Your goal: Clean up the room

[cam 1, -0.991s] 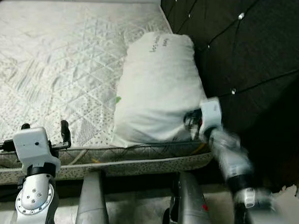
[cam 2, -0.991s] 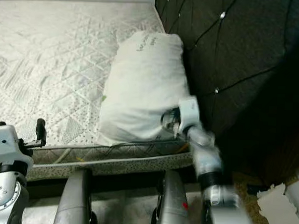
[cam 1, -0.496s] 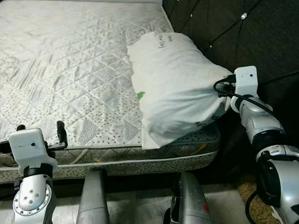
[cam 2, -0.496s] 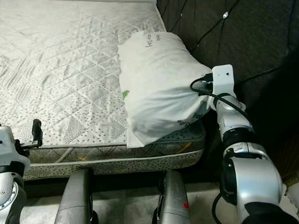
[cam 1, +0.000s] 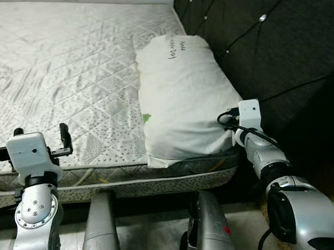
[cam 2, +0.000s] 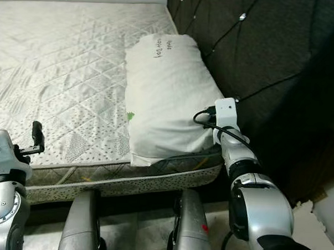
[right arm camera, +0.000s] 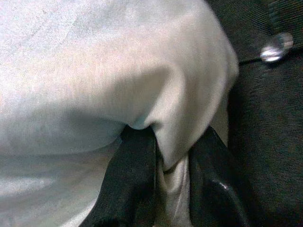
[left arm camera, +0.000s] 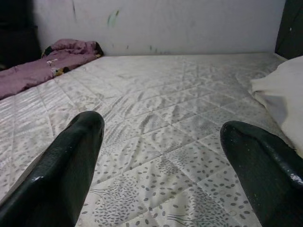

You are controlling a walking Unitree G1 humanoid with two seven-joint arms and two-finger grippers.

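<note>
Right pincer [right arm camera: 161, 189] pinching the pillow [cam 1: 182, 98] at its near corner.

The plump white pillow, with handwriting at its far end, lies along the mattress [cam 1: 64, 70] edge against the dark tufted headboard [cam 1: 270, 46]. The left pincer [left arm camera: 161, 175], fingers spread, hovers over the mattress's near edge.

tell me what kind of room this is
Most likely a bedroom: a bare quilted mattress, a white pillow lying against a dark tufted headboard, and a purple blanket bunched at the mattress's far side. The right gripper pinches the pillow's corner.
</note>
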